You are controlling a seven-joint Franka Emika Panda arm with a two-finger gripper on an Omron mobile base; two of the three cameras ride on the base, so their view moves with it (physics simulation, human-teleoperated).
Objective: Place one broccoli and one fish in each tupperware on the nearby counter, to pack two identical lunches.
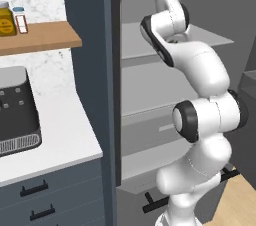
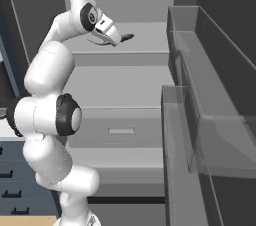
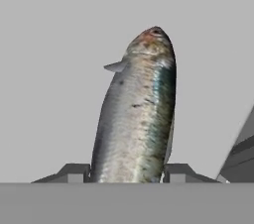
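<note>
A silvery fish (image 3: 136, 114) with a reddish head stands lengthwise between my two fingertips (image 3: 74, 172) in the hand view, pointing away from the hand over a plain grey shelf. My gripper (image 3: 126, 171) is shut on the fish, its pads against both flanks. In the right base view the gripper (image 2: 121, 37) reaches over the top shelf (image 2: 145, 40) of the open fridge. The white counter (image 1: 65, 135) lies left of the fridge. The broccoli and the tupperware are out of view.
A dark toaster-like box (image 1: 15, 110) sits on the counter under a wooden shelf (image 1: 45, 37) with jars. The lower fridge shelves (image 2: 125, 85) are bare. The open fridge door's clear bins (image 2: 210, 120) stand close on the right.
</note>
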